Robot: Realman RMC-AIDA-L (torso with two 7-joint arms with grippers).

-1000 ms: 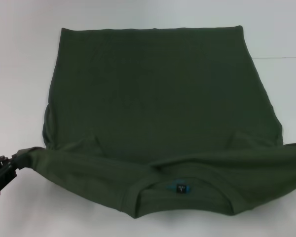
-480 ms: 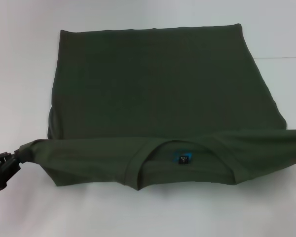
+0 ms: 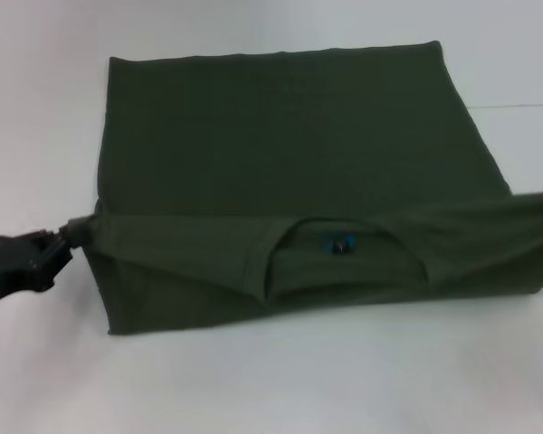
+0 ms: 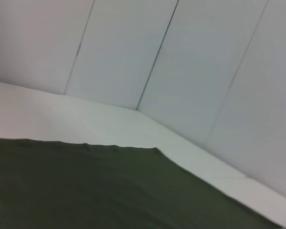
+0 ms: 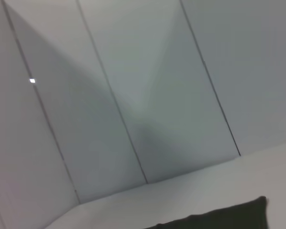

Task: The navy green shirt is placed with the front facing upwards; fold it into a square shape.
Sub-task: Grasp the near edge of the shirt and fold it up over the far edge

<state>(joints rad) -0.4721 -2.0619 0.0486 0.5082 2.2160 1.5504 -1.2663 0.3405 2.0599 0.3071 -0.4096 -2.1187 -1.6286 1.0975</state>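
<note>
We see the left gripper [image 3: 65, 237] at the left edge of the head view, its black jaws closed on a bunched corner of the navy green shirt [image 3: 290, 154], pinching the cloth at the shoulder end of the folded band; the right gripper lies outside the head view, so we cannot tell how its jaws stand, though the shirt's right end rises taut toward the right edge of that view; between those two ends we see the collar part of the shirt lifted and drawn over the body as a long band, the round collar [image 3: 281, 258] open toward us; inside the collar sits one small label [image 3: 337, 244], blue with a dark patch, its writing too small for us to read; no lettering shows on the cloth we can see; the rest of the shirt lies flat on the white table [image 3: 271, 380], its far hem straight; we count one shirt, one label; the left wrist view shows green cloth [image 4: 95, 186] on the table before white wall panels [image 4: 133, 52]; the right wrist view shows only a dark corner of cloth [image 5: 238, 214] below the panels
</note>
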